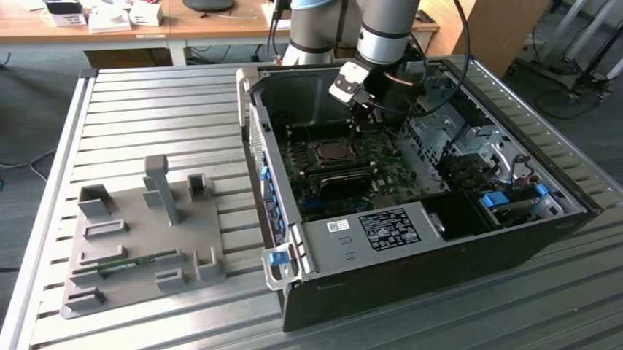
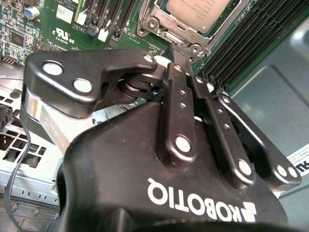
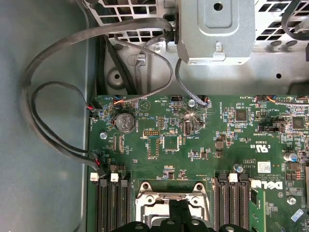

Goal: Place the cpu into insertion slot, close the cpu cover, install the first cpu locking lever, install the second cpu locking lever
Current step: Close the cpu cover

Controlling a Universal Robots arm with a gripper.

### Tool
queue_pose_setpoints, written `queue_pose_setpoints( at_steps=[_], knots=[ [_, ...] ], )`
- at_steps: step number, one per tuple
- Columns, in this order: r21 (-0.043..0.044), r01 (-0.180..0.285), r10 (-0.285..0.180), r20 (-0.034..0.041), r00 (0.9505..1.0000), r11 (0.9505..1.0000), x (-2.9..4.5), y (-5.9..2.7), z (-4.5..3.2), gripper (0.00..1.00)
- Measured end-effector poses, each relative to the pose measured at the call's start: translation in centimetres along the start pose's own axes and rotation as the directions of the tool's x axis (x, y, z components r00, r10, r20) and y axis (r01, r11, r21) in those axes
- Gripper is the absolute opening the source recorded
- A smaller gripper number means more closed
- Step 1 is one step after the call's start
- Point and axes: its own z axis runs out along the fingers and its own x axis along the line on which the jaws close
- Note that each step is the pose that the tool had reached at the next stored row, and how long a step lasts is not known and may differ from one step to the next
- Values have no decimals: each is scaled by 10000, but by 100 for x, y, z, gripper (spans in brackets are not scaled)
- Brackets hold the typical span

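The cpu (image 2: 200,9) lies flat in the insertion slot (image 1: 331,152) on the green board, its silver-grey top showing. The silvery cpu cover (image 2: 157,24) lies down around it as a frame, and its near edge (image 3: 171,197) shows in the first wrist view. My gripper (image 2: 179,50) is shut, its two black fingers pressed together with nothing seen between them. The tips (image 3: 178,209) sit at the middle of the cover's edge. In the exterior view the gripper (image 1: 372,124) hangs inside the open computer case, just behind the socket.
Long black memory slots (image 3: 111,203) flank the socket on both sides. Grey cables (image 3: 48,121) loop along the case wall beside the board. A metal bracket (image 3: 217,29) stands beyond the board. A grey fixture plate (image 1: 146,240) lies at the exterior view's left.
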Motion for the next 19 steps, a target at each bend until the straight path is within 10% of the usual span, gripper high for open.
queue_pose_setpoints(
  at_steps=[6,12,19],
  knots=[
    [55,1,-1,0,10000,10000,0,0,1,11],
    [374,2,-3,14,10000,9993,0,0,6,11],
    [402,3,-3,14,10000,9992,0,0,6,11]
  ],
)
